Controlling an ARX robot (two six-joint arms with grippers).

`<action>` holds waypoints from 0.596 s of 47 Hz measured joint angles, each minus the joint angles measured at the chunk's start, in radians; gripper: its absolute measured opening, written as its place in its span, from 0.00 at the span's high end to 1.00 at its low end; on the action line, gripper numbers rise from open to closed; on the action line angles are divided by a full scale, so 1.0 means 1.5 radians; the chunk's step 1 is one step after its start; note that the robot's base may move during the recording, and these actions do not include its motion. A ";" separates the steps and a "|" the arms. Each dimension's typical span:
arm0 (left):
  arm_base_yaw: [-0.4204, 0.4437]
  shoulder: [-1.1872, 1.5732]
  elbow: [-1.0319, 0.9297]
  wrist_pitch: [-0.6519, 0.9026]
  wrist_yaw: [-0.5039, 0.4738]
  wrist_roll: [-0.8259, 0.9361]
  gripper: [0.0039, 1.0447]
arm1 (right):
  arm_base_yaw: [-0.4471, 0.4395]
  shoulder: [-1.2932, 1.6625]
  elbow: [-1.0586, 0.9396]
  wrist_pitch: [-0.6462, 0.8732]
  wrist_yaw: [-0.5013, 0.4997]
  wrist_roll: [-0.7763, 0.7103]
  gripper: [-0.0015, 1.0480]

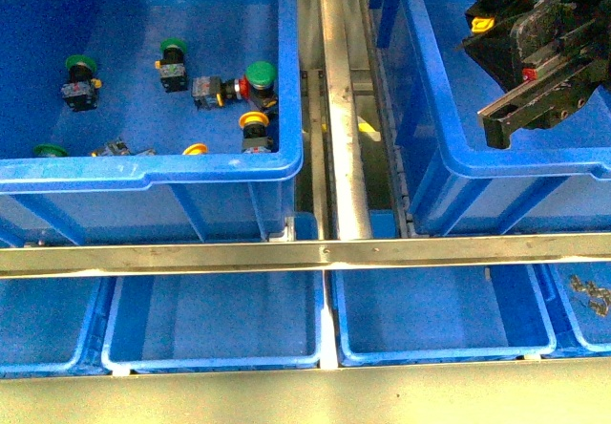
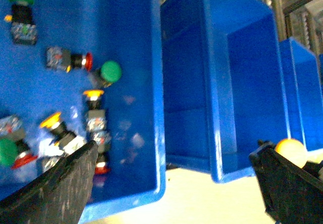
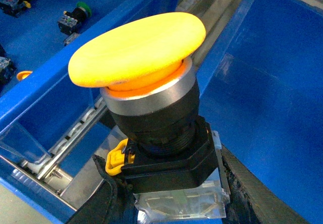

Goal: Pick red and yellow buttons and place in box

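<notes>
Clearly one yellow mushroom-cap push-button on a black body [image 3: 151, 98] sits clamped in the right end effector [image 1: 520, 52], held above the large deep bright-blue plastic crate on the right [image 1: 449, 147]. Across the metal rail [image 1: 339, 118], a second blue crate on the left [image 1: 191, 171] holds the loose switches: in the front view I count four green-capped ones, such as the one by the crate's right wall [image 1: 260, 73], one red-capped button [image 1: 242, 88] lying touching it, and two more yellow-capped buttons [image 1: 254, 123] near the front wall. The left end effector [image 2: 176, 183] hangs over that left crate with its two dark fingers [image 2: 55, 188] spread wide apart, holding nothing. Four shallower blue trays [image 1: 215, 319] sit below.
</notes>
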 joint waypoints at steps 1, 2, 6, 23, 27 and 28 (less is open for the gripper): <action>0.009 -0.009 -0.013 -0.007 0.005 0.009 0.07 | 0.000 -0.002 0.000 -0.004 0.000 -0.001 0.68; 0.022 -0.024 -0.036 -0.014 0.005 0.025 0.07 | 0.000 -0.006 0.000 -0.010 0.000 -0.001 0.68; 0.062 -0.068 -0.093 -0.038 0.017 0.057 0.07 | 0.000 -0.017 0.000 -0.020 0.004 -0.001 0.68; 0.246 -0.221 -0.401 0.322 -0.132 0.261 0.29 | -0.014 -0.103 -0.015 -0.062 0.029 0.038 0.68; 0.253 -0.264 -0.467 0.444 -0.156 0.277 0.39 | -0.016 -0.114 -0.021 -0.078 0.046 0.041 0.68; 0.251 -0.279 -0.479 0.467 -0.158 0.281 0.43 | -0.016 -0.117 -0.022 -0.086 0.050 0.042 0.68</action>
